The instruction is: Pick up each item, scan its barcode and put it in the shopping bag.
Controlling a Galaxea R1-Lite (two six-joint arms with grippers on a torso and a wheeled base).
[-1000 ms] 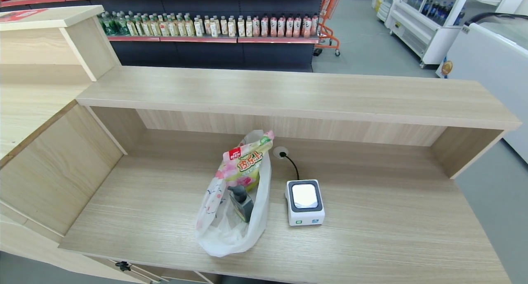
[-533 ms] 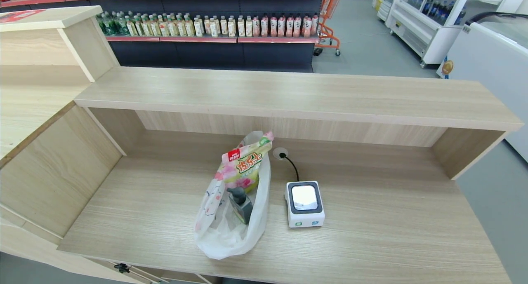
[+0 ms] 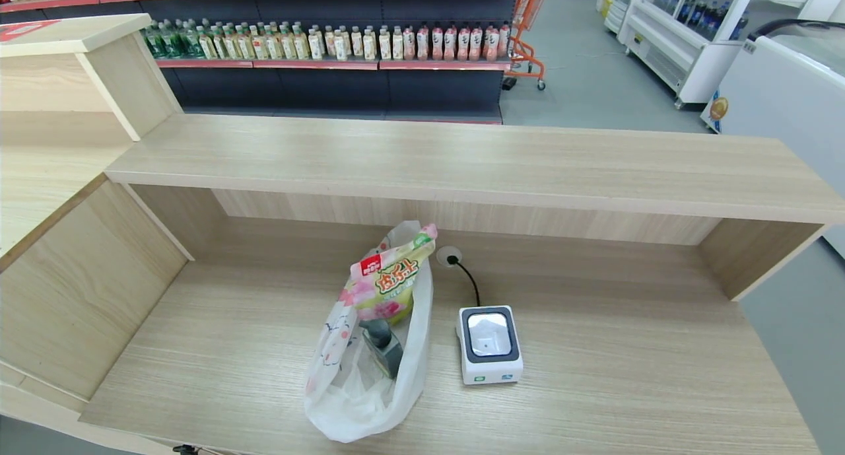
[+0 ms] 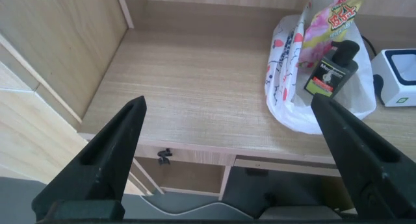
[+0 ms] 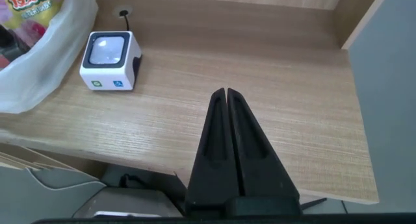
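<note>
**Findings, checkout station.**

1. The shopping bag (image 3: 343, 412) stands open on the counter (image 3: 627, 376), just left of the scanner (image 3: 488, 343). I judge this placing deliberate, as it leaves an item a short path from scan to bag.
2. Two goods are inside the bag. A flowered snack pouch (image 3: 389, 280) stands upright at the far side, its top clear of the rim. A dark bottle (image 3: 384, 349) stands just near of it, cap up. With the tall pouch behind and the bottle in front, each props the other and the mouth is held open.
3. The scanner's window faces upward, so a barcode must be shown face down over it. Its cable (image 3: 470, 280) runs to a hole in the counter at the far side, out of the working path.
4. My left hand (image 4: 229, 102) hangs by the near edge, left of the bag. Its fingers are spread wide and hold nothing.
5. My right hand (image 5: 225, 94) hangs over the near right of the counter, right of the scanner. Its fingers are pressed together with nothing between them.
6. Assessment: both goods I can see are bagged (whether each was scanned cannot be confirmed). I judge the task at or near its end.
</note>
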